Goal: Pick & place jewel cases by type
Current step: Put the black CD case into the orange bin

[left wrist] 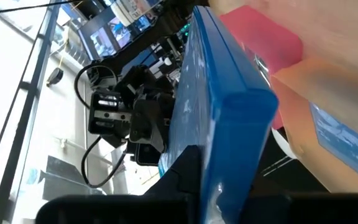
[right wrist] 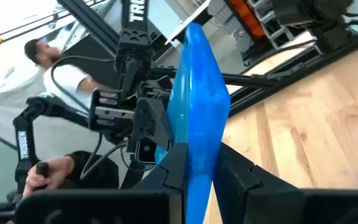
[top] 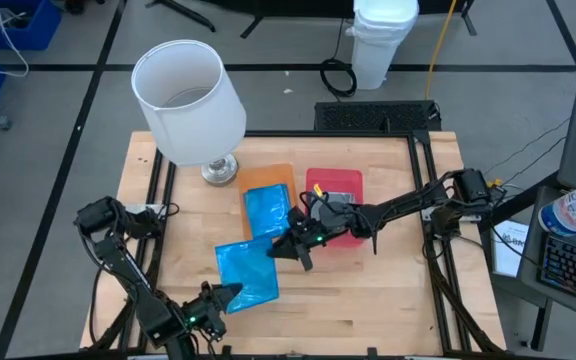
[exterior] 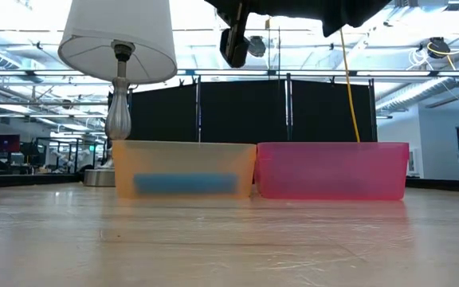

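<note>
Blue jewel case (top: 246, 275) btwn left pincer (top: 223, 297), right pincer (top: 286, 245)

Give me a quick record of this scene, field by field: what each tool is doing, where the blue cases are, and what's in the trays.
left tool: shut on the held blue case, front of table
right tool: shut on the same case's far edge
orange tray: holds second blue case
red tray: contents unclear, partly hidden by right arm
lamp: white shade, behind orange tray
person: visible beyond table in right wrist view
</note>
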### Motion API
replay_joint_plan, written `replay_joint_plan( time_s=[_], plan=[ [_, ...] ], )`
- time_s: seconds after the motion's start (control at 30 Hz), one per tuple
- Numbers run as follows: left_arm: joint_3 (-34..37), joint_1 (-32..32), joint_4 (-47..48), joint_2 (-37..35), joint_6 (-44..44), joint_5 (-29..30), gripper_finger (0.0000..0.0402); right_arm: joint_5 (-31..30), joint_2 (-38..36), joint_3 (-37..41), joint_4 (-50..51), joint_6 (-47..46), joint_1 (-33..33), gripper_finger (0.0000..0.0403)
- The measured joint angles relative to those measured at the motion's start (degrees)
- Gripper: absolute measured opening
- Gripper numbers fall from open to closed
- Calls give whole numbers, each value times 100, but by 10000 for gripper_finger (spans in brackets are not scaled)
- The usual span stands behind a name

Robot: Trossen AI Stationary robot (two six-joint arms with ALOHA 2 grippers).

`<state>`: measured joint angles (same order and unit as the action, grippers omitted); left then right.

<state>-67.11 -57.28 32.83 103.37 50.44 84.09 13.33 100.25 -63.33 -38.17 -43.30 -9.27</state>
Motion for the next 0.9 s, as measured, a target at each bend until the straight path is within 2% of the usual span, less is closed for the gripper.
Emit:
replay_joint_plan(
  time_s=[0.13,0.27,0.43,0.6,0.67,0.73,0.83,0.9],
  plan=[
    [2,-24,-38,0,-181,49,28,47,0,0,-50,66,27,45],
    [2,-201,-35,-19,-317,149,63,76,0,-7,-105,117,26,53],
    [4,-678,36,-134,-571,429,110,244,-9,-7,-156,136,30,42],
    [4,-1222,66,-351,-1011,560,149,310,-11,-7,-155,119,25,47],
    [4,-1495,57,-467,-1517,570,159,342,-9,-7,-164,124,29,50],
    [4,-1716,41,-561,-2393,584,164,344,-41,-7,-179,344,4,49],
    [4,-1920,44,-706,-4405,547,161,671,-114,-7,-171,1118,-20,44],
    [4,-1935,58,-824,-5580,147,152,792,-252,-4,83,1657,-29,43]
  ],
)
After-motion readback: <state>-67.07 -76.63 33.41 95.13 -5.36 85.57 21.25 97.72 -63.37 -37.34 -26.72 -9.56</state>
